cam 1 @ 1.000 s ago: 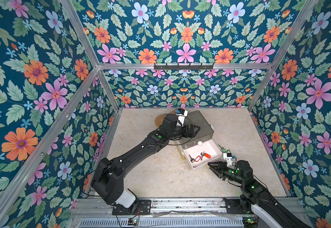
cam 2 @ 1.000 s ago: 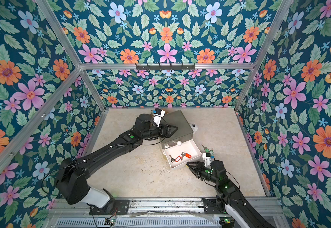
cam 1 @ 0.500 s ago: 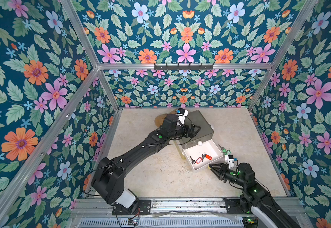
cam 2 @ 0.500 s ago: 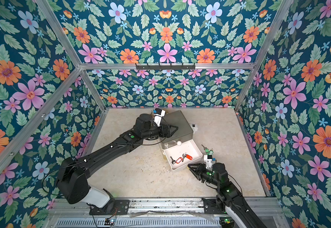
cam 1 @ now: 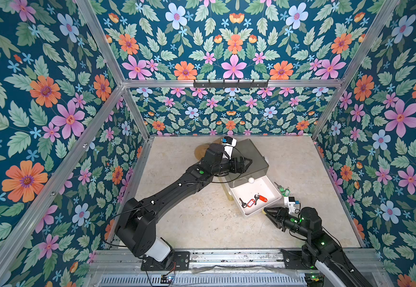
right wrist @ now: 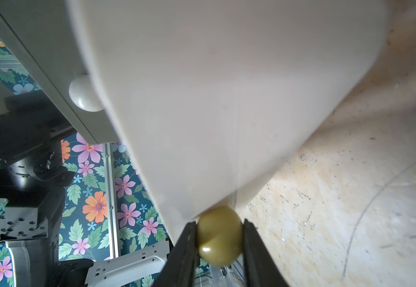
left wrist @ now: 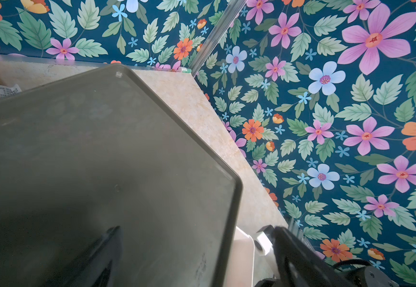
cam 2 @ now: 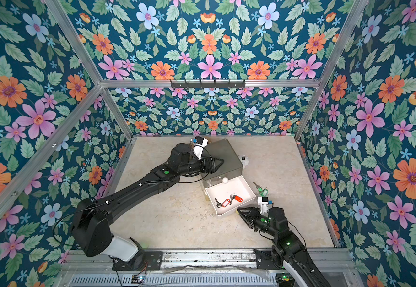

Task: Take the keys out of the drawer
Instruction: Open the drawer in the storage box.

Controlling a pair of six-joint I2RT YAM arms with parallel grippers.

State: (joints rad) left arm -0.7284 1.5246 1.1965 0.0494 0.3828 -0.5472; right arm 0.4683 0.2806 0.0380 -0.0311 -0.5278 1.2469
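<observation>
The right gripper (right wrist: 219, 226), clamped narrowly on the olive knob (right wrist: 219, 238), has drawn the white drawer (cam 1: 264, 184) slightly further from the cabinet (cam 1: 251, 154), leaving the red-tagged keys (cam 1: 254, 200) at the drawer's middle reachable and a green-tagged key (cam 1: 284, 190) just outside it.

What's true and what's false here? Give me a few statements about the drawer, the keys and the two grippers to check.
1. The drawer stands open. True.
2. Every key is inside it. False: two red-tagged keys lie in it, but a green-tagged key lies on the table beside it.
3. The right gripper is clamped on the drawer's knob. True.
4. The left gripper holds a key. False: it is open and empty at the cabinet top.
</observation>
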